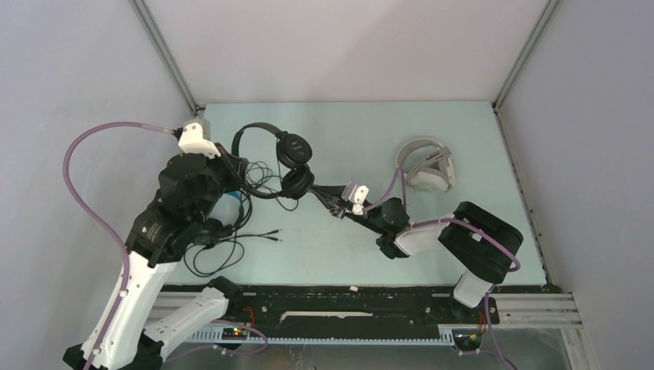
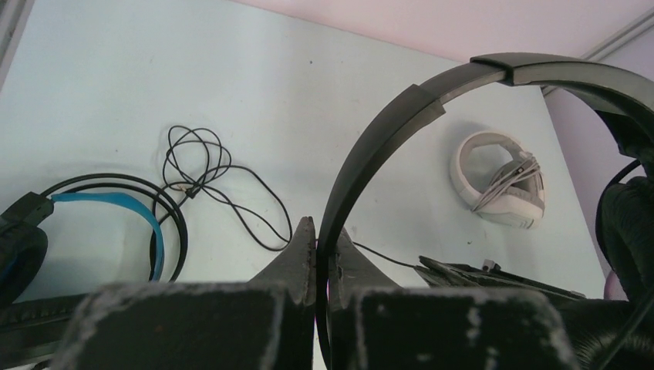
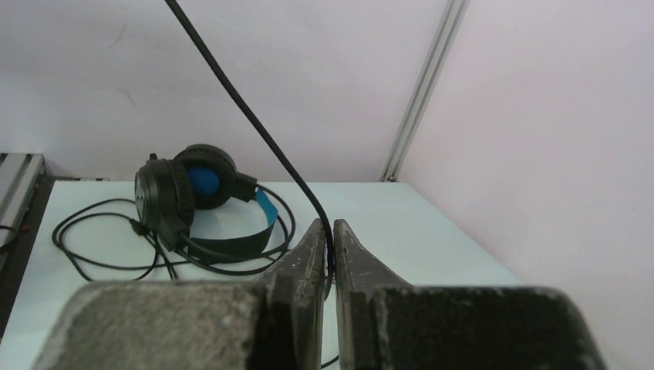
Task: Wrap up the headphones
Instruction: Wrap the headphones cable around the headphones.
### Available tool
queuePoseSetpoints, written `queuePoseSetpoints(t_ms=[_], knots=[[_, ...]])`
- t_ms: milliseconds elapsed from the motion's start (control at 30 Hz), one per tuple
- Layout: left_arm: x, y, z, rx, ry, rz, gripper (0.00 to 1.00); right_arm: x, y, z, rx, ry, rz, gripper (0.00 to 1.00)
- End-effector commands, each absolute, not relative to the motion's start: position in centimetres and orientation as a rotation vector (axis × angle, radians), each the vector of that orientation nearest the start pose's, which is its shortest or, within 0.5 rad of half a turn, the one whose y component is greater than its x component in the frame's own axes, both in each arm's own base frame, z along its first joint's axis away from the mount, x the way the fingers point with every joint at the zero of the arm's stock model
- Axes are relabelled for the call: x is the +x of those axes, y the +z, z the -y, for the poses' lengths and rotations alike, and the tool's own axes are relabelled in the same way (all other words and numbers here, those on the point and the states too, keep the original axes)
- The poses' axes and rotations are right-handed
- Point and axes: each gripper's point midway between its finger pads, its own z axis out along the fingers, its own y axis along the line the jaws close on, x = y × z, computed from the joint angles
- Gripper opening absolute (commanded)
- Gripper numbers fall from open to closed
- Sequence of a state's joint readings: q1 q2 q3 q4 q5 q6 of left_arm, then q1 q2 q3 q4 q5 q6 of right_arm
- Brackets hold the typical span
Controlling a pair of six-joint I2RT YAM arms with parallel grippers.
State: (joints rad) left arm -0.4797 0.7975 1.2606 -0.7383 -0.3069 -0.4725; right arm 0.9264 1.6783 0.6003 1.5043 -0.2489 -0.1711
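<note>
The slim black headphones [image 1: 287,158] are at the table's back left, and my left gripper [image 1: 244,171] is shut on their thin headband [image 2: 401,116]; the band runs straight between the fingertips [image 2: 325,245]. My right gripper [image 1: 328,199] sits just right of the ear cups, shut on a black cable [image 3: 254,116] that rises taut from its tips [image 3: 329,235]. The bulkier black headphones with the blue-lined band [image 3: 193,193] lie flat under my left arm [image 2: 146,223]. The white headphones [image 1: 428,164] rest at the back right, cable bundled on them [image 2: 505,181].
Loose black cable loops [image 1: 216,254] with a plug end [image 1: 274,235] trail near the front left. More thin cable [image 2: 200,166] lies tangled behind the blue-lined headset. Enclosure walls and metal posts [image 1: 513,73] border the table [image 1: 362,131].
</note>
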Motion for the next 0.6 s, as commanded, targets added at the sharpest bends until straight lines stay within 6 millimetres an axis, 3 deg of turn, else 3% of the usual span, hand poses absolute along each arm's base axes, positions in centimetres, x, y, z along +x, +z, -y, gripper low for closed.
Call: queuePoseSetpoints(t_ms=[0, 300, 567], knots=[[23.5, 39.9, 9.3, -0.226, -0.494, -1.776, 0.0, 24.3, 25.2, -40.2, -0.843, 0.796, -0.839, 0.1], [23.8, 37.4, 9.1, -0.261, -0.435, -1.891, 0.0, 21.6, 24.6, -43.2, -0.905, 0.867, -0.799, 0.22], [24.7, 37.1, 8.8, -0.258, -0.363, -1.928, 0.0, 19.8, 24.2, -44.6, -0.941, 0.925, -0.778, 0.52]])
